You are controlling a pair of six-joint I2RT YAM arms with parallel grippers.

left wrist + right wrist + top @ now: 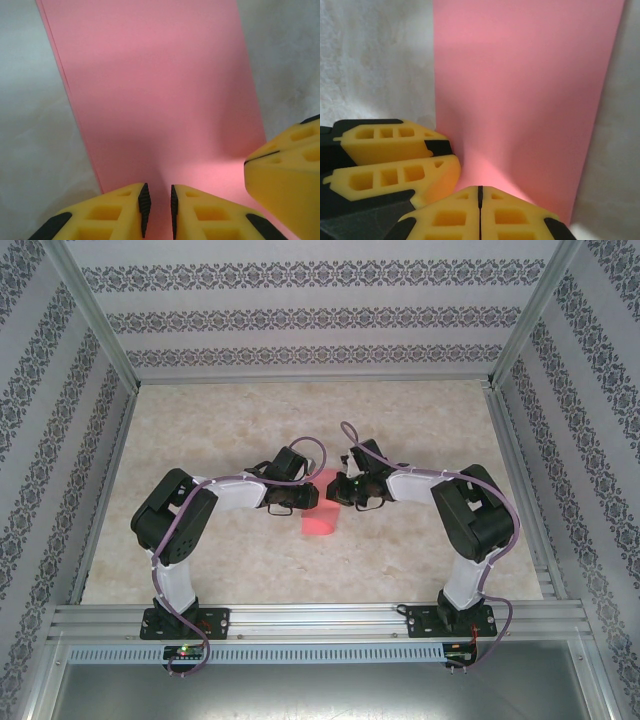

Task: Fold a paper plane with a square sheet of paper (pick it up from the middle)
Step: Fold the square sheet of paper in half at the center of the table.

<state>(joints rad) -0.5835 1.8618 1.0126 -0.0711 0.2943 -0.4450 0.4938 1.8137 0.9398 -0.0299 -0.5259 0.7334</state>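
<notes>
The pink paper lies in the middle of the counter, between the two arms, and in the wrist views it looks like a long strip running away from the fingers. The left tool stands at the left side of the paper with its fingers a little apart, and pink shows in the narrow gap between them. The right tool is just beside it at the paper's far right, with its fingers pressed together; the paper rises up to their tips, but I cannot tell if it is caught between them.
</notes>
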